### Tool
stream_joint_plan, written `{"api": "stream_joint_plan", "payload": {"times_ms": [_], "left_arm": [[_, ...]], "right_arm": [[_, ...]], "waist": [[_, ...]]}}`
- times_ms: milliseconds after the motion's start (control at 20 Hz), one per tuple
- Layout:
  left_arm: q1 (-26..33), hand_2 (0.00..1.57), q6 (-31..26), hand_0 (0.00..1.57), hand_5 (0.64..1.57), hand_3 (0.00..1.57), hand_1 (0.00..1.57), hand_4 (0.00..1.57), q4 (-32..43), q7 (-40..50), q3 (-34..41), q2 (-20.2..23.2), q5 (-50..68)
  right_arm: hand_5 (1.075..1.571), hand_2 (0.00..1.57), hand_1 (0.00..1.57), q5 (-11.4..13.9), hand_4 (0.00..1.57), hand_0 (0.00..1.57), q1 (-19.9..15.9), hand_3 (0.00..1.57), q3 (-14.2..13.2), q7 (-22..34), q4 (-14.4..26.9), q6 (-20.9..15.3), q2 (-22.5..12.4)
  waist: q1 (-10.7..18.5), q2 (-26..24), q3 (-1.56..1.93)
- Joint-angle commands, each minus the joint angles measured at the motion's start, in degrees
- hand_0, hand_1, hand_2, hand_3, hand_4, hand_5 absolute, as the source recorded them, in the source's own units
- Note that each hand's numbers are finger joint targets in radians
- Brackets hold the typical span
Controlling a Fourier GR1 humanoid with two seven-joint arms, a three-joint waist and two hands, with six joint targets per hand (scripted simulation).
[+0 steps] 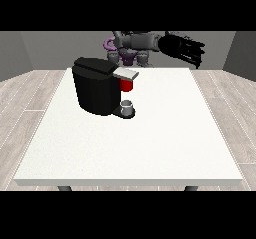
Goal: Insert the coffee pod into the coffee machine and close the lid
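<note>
The black coffee machine stands on the white table, left of the middle. Its grey lid juts out to the right over a red thing at the machine. On the machine's low base sits a small grey thing; I cannot tell whether it is the pod. The hand at the view's right is raised above the table's far edge, well apart from the machine, its fingers spread and relaxed with nothing seen in them. No hand shows at the view's left.
The robot's grey torso stands behind the table's far edge, with a purple ring at its side. Wooden floor surrounds the table.
</note>
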Motion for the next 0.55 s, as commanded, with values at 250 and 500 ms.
{"api": "stream_joint_plan", "payload": {"times_ms": [250, 500], "left_arm": [[6.34, 0.00, 0.20, 0.00, 1.571, 0.00, 0.00, 0.33, -0.41, 1.40, 0.59, -0.58, 1.27], [12.30, 0.00, 0.88, 0.00, 1.571, 0.00, 0.00, 0.27, 3.40, -1.53, 2.94, 0.80, 1.06]], "right_arm": [[1.571, 0.00, 0.00, -0.74, 0.17, 0.00, 6.26, 0.00, 5.11, -9.89, 0.54, 0.54, 9.78], [1.571, 0.00, 0.00, -3.80, 0.26, 0.00, 14.88, 0.00, 10.78, -12.79, -2.40, -0.21, 14.73]], "waist": [[-5.65, -7.60, -0.04], [-11.65, -13.07, -0.05]]}}
